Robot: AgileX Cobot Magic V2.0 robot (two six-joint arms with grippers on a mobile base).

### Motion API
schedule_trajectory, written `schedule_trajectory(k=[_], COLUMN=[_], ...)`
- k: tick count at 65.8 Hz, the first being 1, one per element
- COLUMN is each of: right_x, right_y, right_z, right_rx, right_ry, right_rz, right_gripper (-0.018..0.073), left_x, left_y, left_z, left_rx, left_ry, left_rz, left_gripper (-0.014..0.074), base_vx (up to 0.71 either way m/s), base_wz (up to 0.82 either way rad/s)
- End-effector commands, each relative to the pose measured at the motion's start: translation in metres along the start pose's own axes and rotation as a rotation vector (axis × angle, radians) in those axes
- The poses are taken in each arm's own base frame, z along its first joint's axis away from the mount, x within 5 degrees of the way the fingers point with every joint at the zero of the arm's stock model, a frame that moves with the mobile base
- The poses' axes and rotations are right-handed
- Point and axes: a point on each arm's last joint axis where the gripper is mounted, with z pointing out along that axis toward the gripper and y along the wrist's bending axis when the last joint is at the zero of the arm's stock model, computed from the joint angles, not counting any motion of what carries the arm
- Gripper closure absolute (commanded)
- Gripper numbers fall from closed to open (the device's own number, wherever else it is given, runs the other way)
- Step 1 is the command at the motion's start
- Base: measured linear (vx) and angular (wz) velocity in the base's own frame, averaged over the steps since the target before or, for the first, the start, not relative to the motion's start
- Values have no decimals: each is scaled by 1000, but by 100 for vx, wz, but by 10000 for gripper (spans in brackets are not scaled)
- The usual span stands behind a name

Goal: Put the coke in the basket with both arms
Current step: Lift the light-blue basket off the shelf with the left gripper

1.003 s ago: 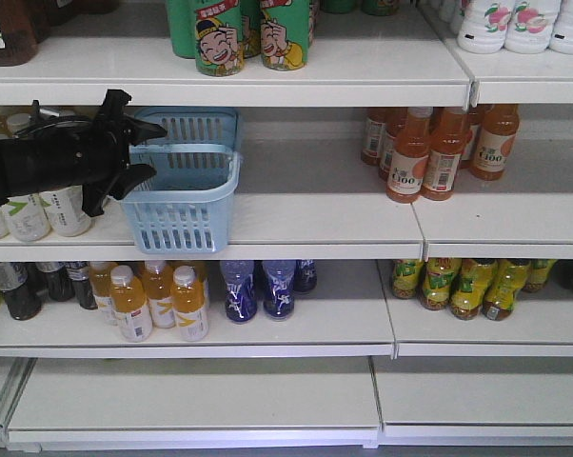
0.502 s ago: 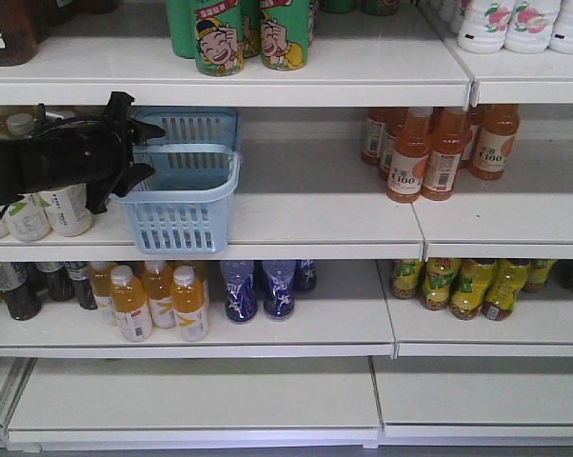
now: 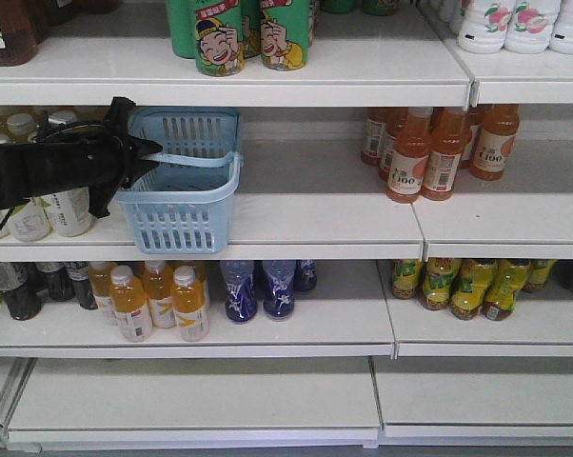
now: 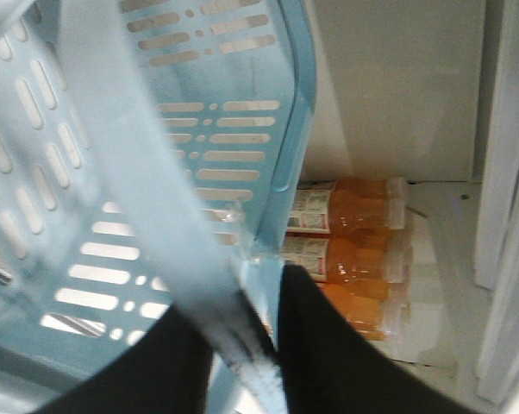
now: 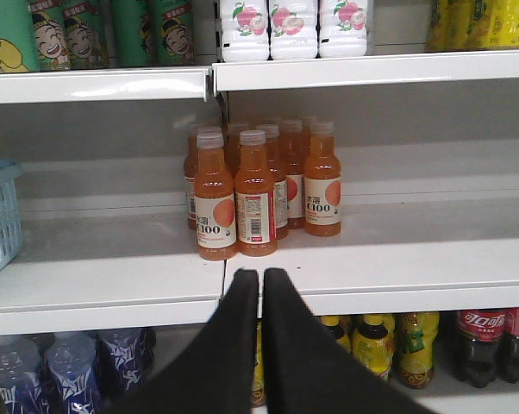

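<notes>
The left claw (image 3: 151, 155) pinched the light blue basket (image 3: 182, 224) by its swing handle, the strip running between its black fingers (image 4: 328, 345). The basket sat on the white middle shelf (image 3: 315, 214), just ahead of and below that claw. The right claw (image 5: 260, 332) was pressed together, holding nothing. Orange drink bottles (image 5: 259, 194) stood straight ahead of it. The coke (image 5: 482, 343) stood on the shelf beneath, down to its right.

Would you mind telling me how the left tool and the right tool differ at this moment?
The left tool is shut on the handle of the basket; the right tool is shut on nothing. The left tool sits at the basket; the right tool faces the orange bottles. Both are black.
</notes>
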Motion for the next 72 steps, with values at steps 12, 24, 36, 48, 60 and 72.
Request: schedule_trajectory(k=[12, 24, 36, 48, 60, 72], right_x=[-5, -5, -5, -5, -5, -5], right_y=[0, 0, 0, 0, 0, 0], right_z=[-1, -1, -1, -1, -1, -1], right_rx=[0, 0, 0, 0, 0, 0], right_ry=[-79, -79, -79, -79, -78, -78], right_rz=[-17, -17, -17, -17, -17, -17], right_gripper=[561, 561, 561, 561, 561, 561], left_x=[15, 37, 63, 107, 161, 203], left_y=[-44, -45, -39, -38, -42, -46], left_z=[-18, -27, -45, -79, -127, -174], left_rx=[191, 225, 189, 203, 273, 351], left_ry=[141, 369, 560, 714, 818, 876], left_rz=[98, 203, 281, 384, 502, 611], left_gripper=[604, 604, 604, 604, 604, 603], base_vx=[0, 0, 0, 0, 0, 0], base_wz=[0, 0, 0, 0, 0, 0])
